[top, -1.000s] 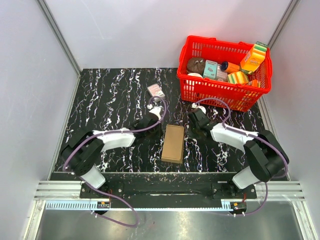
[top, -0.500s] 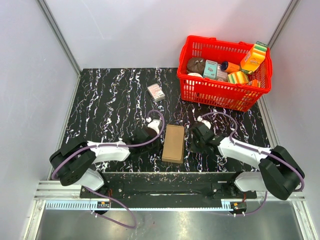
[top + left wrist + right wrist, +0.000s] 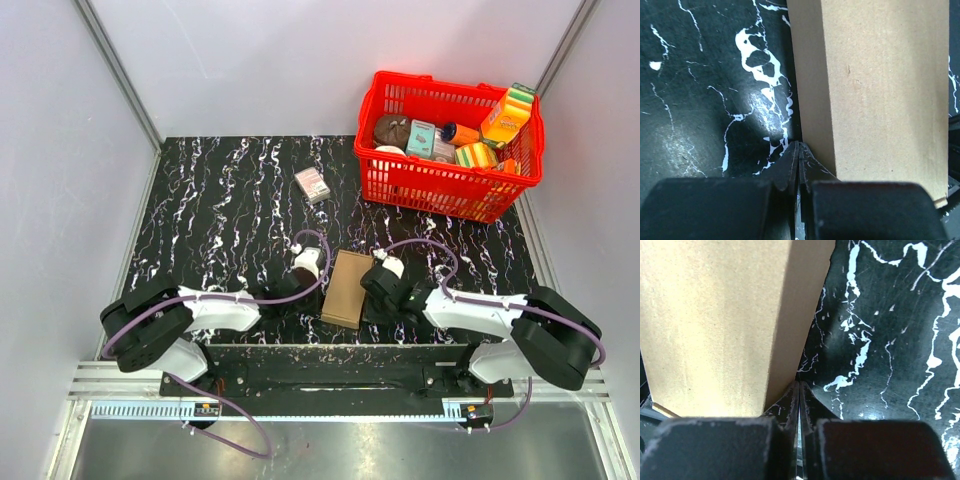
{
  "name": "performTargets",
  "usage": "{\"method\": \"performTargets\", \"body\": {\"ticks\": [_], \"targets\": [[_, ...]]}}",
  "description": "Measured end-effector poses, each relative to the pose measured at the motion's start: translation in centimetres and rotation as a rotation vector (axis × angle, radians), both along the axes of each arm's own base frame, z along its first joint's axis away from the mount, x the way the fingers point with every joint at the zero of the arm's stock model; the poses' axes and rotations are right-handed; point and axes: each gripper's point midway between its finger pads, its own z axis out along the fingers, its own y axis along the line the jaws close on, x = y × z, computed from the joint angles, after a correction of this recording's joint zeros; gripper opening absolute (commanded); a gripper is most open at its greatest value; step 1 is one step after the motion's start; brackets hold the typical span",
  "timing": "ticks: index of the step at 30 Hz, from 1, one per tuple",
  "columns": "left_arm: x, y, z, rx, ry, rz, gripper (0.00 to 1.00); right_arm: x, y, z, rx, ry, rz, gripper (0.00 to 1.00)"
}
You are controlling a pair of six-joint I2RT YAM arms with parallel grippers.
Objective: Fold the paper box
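Note:
The paper box (image 3: 346, 288) is a slim closed brown carton lying flat on the black marbled table, between the two arms. My left gripper (image 3: 307, 272) is shut and empty, its tips (image 3: 799, 146) at the foot of the box's left side wall (image 3: 812, 95). My right gripper (image 3: 377, 281) is shut and empty too, its tips (image 3: 799, 385) down against the base of the right side wall (image 3: 795, 320). The brown top face (image 3: 710, 315) fills much of both wrist views.
A red basket (image 3: 400, 180) of printed grocery packs stands at the back right. A small white-and-pink carton (image 3: 312, 184) lies on the table (image 3: 220, 210) behind the box. The table's front edge is close below the box.
Both arms have drawn back toward the near edge and closed in on the box from either side. The box has shifted slightly and tilted a little.

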Motion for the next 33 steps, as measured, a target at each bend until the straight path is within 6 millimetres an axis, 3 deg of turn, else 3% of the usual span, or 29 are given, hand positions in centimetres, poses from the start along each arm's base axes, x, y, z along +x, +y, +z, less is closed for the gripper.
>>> {"method": "performTargets", "body": {"ticks": [11,15,16,18,20,24,26,28,31,33], "targets": [[0.3,0.2,-0.1,0.042,-0.062,0.048,0.00,0.2,0.5,-0.2,-0.024,0.001,-0.020,0.05],[0.2,0.1,-0.1,0.040,-0.066,0.063,0.02,0.4,0.3,0.1,-0.028,-0.013,-0.035,0.14],[0.1,0.1,-0.1,0.039,-0.066,0.065,0.04,0.3,0.1,0.1,-0.034,-0.014,-0.038,0.22],[-0.2,0.0,0.0,0.035,-0.059,0.069,0.19,0.1,-0.5,0.2,-0.052,-0.020,-0.047,0.30],[-0.6,0.4,0.1,0.047,-0.049,0.071,0.24,-0.1,-1.1,0.4,-0.065,-0.020,-0.053,0.38],[-1.0,2.1,2.3,0.056,-0.068,0.108,0.59,-0.3,-3.0,1.7,-0.107,-0.050,-0.084,0.56],[-0.6,3.2,4.5,0.032,-0.103,0.146,0.67,-0.1,-4.1,2.9,-0.119,-0.079,-0.111,0.67],[-0.2,4.3,7.0,-0.015,-0.149,0.188,0.77,0.1,-5.0,4.5,-0.119,-0.115,-0.141,0.71],[0.0,5.8,10.2,-0.091,-0.209,0.237,0.82,0.5,-6.3,6.7,-0.112,-0.174,-0.187,0.75],[-0.2,6.8,11.2,-0.130,-0.233,0.251,0.83,0.6,-7.2,7.7,-0.107,-0.203,-0.218,0.76]]}}
